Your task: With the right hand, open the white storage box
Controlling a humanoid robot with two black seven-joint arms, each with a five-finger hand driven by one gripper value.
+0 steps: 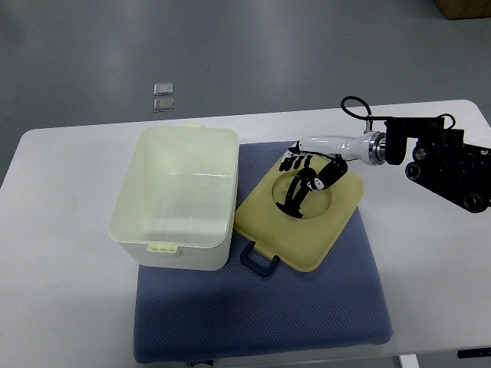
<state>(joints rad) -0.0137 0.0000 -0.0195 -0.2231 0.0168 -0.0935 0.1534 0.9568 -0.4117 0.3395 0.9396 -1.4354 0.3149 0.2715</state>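
Note:
The white storage box [175, 198] stands open and looks empty on the left part of a blue mat [261, 314]. Its pale yellow lid [299, 215] is off the box. The lid lies tilted on the mat beside the box's right wall, with a dark blue handle [259, 261] at its near corner. My right hand [305, 175] reaches in from the right and rests over the round recess in the lid. Its fingers are spread loosely on the lid's surface and do not grip it.
The mat lies on a white table [54, 307]. Two small grey squares [163, 96] lie on the floor beyond the table's far edge. My right forearm [445, 161] hangs over the table's right side.

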